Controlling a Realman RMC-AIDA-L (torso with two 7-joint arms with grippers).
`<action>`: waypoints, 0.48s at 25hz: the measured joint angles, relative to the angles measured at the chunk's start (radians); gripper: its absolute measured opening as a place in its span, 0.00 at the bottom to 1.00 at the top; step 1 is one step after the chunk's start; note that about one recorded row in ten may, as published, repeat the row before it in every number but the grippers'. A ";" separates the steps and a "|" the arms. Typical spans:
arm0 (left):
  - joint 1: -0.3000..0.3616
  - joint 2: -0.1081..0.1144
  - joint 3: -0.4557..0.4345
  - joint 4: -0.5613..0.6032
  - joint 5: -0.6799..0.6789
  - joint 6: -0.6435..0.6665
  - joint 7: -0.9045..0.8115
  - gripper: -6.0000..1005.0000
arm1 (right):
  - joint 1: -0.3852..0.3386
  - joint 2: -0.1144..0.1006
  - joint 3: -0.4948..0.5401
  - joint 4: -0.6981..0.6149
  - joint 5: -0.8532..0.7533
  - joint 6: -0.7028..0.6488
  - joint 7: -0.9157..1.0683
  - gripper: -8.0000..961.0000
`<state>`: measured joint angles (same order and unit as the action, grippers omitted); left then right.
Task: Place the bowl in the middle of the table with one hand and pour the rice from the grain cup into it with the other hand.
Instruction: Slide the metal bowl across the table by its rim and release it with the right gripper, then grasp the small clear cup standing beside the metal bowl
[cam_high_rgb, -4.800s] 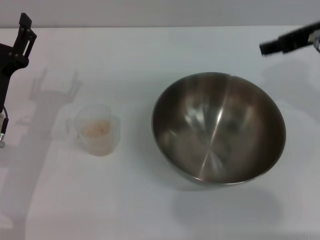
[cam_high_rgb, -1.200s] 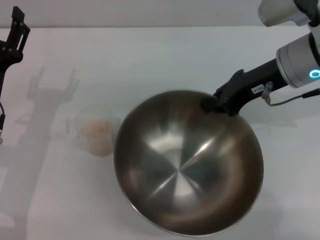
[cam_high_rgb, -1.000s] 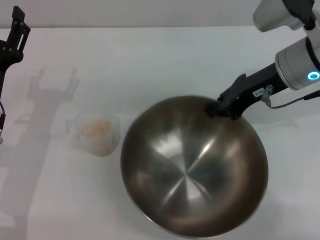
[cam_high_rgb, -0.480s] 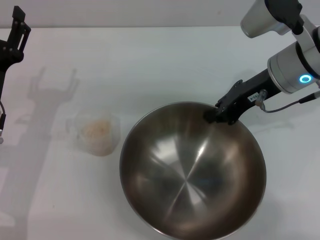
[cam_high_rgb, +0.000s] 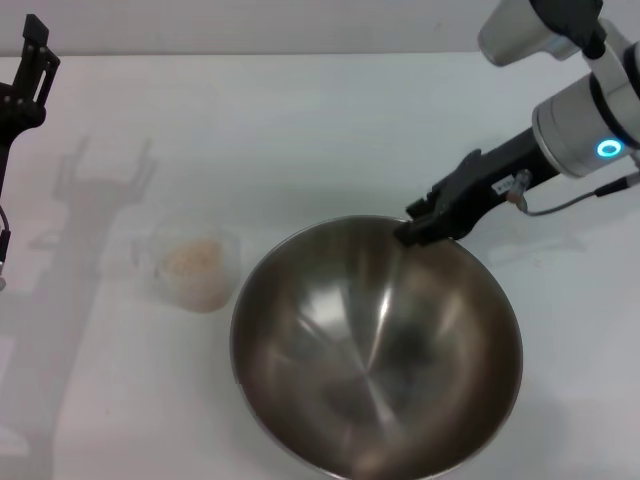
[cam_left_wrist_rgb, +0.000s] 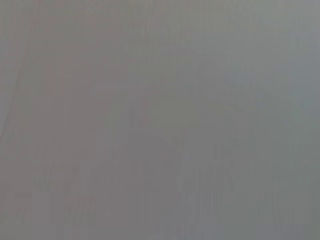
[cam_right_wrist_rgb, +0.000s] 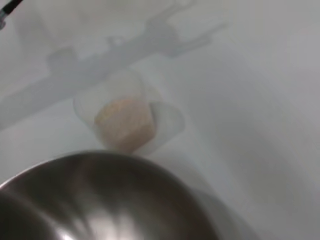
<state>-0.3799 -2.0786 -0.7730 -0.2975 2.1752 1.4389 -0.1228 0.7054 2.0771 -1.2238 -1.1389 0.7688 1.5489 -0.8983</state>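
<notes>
The right gripper (cam_high_rgb: 418, 232) pinches the bowl (cam_high_rgb: 375, 350) at its far rim, arm stretched in from beyond it. The cup (cam_high_rgb: 193, 269) of rice (cam_high_rgb: 194, 258) sits just beside the bowl. Risk: the bowl's near edge could knock it over. The left gripper (cam_high_rgb: 30, 75) hangs far beyond the cup; its fingers are open.

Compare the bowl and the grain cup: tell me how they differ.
The bowl is shiny steel; the grain cup is frosted translucent plastic. The bowl is far wider than the cup. The bowl is empty and gripped at its rim by the right gripper; the cup holds the rice and stands untouched. Both are round, open-topped containers.
</notes>
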 joint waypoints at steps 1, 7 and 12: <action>0.001 0.000 0.000 0.000 0.000 0.000 -0.001 0.75 | -0.002 0.000 0.000 -0.014 0.001 -0.003 0.000 0.22; 0.013 0.000 0.000 0.000 0.000 0.006 -0.004 0.74 | -0.007 0.002 -0.026 -0.122 0.008 -0.090 0.000 0.43; 0.027 0.000 0.000 0.000 0.000 0.019 0.000 0.74 | -0.062 0.003 -0.141 -0.221 -0.004 -0.359 -0.024 0.51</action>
<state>-0.3530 -2.0783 -0.7730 -0.2976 2.1751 1.4581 -0.1224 0.6439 2.0798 -1.3651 -1.3598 0.7647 1.1900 -0.9221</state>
